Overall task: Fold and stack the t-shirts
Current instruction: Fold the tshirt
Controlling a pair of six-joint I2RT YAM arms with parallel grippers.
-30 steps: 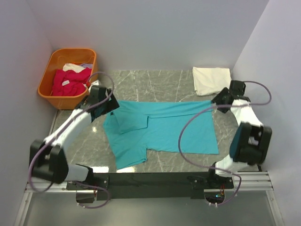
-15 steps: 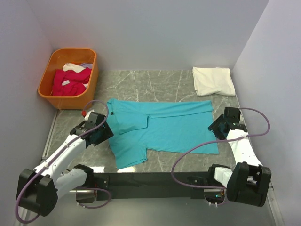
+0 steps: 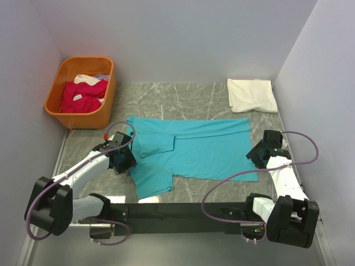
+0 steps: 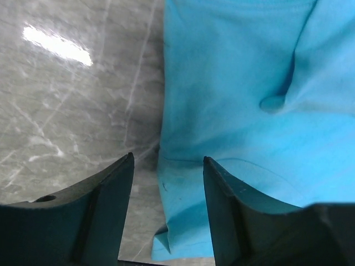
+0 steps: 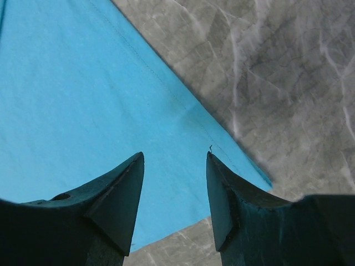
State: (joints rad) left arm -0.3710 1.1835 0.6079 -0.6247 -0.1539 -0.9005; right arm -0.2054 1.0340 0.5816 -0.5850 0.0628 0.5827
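Note:
A turquoise t-shirt (image 3: pixel 194 152) lies spread on the marble table, its far edge folded over toward the middle. My left gripper (image 3: pixel 123 162) is low at the shirt's left edge, open. In the left wrist view the cloth's edge (image 4: pixel 177 183) lies between its fingers, one over bare table and one over the shirt. My right gripper (image 3: pixel 257 157) is low at the shirt's right side near the front corner, also open. The right wrist view shows the hem corner (image 5: pixel 244 169) under its fingers, not pinched. A folded white t-shirt (image 3: pixel 252 94) rests at the back right. Magenta t-shirts (image 3: pixel 83 95) sit in the basket.
The orange plastic basket (image 3: pixel 64 111) stands at the back left against the wall. Grey walls close in on the left, back and right. Marble table (image 3: pixel 183 94) shows beyond the shirt. Each arm's cable loops over its side of the shirt.
Both arms have drawn back from the shirt's far corners to its near side edges and dropped lower. The left jaws have narrowed.

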